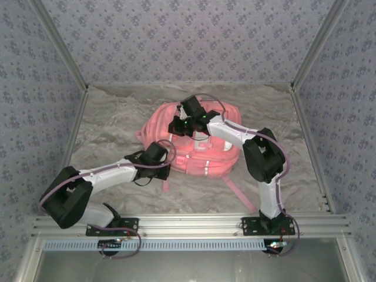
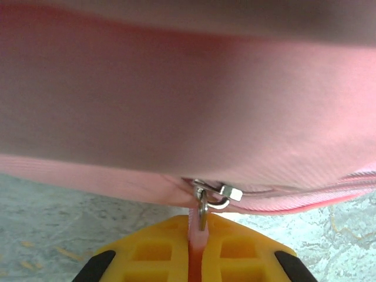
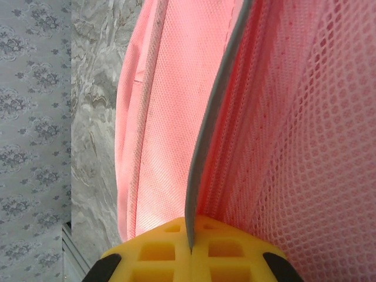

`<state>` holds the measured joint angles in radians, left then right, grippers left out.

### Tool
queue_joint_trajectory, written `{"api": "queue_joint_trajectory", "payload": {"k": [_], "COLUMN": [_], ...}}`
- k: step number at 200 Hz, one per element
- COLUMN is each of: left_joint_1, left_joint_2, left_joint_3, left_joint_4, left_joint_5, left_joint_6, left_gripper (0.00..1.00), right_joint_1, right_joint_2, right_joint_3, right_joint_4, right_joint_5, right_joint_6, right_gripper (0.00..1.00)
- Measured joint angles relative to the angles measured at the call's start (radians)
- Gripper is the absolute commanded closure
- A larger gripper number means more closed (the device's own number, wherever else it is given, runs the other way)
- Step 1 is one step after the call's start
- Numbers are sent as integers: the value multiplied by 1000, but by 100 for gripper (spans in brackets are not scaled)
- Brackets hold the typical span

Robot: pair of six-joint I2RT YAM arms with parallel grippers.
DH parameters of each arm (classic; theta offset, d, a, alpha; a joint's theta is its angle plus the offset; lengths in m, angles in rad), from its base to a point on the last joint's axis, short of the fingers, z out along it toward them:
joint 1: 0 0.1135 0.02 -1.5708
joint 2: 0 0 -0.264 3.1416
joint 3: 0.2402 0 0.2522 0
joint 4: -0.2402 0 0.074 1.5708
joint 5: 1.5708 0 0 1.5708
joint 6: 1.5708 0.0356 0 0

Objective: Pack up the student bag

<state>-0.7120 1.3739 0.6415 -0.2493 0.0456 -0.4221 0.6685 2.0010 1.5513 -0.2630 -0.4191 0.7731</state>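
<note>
Closest to the lens, the left gripper (image 2: 197,238) has its yellow fingers pressed together on the pink pull tab (image 2: 197,226) hanging from the metal zip slider (image 2: 212,192). The slider sits on the lower seam of the student bag (image 1: 197,157). The right gripper (image 3: 191,235) has its fingers pinched shut too, on a grey-trimmed fabric edge (image 3: 205,147) beside the pink mesh (image 3: 317,147).

From above, the bag lies flat in the middle of the marbled surface (image 1: 111,117), a little toward 12 o'clock from the arm bases. The left gripper meets it at about 8 o'clock and the right at about 10 o'clock. One strap (image 1: 239,192) trails toward 5 o'clock.

The step looks like working the zip (whether opening or closing, I cannot tell). To do it well:

- **Pull direction:** the left arm should draw the tab along the line of the teeth, not up or away from the seam, so the slider does not cock and jam.
- **Counter-hold:** the right arm should hold the fabric taut against that pull, so the soft bag does not bunch or slide across the surface.
</note>
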Motion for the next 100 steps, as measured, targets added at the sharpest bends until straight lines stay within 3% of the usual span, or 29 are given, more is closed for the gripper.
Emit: {"api": "queue_joint_trajectory", "payload": {"k": [43,100], "left_joint_1": [60,66], "left_joint_2": [-10,-11], "left_joint_3": [-3,-3], "left_joint_4": [10,15], "left_joint_5": [44,63], "left_joint_6": [-10,-12], "left_gripper": [92,91], "right_joint_1": [-2,-3], "right_joint_2": [-19,-34], "right_joint_3": [-13,-23], "right_joint_4": [-6,-40], "right_joint_5": [19,57], "right_joint_6": [-38,-118], "right_gripper": [100,100]}}
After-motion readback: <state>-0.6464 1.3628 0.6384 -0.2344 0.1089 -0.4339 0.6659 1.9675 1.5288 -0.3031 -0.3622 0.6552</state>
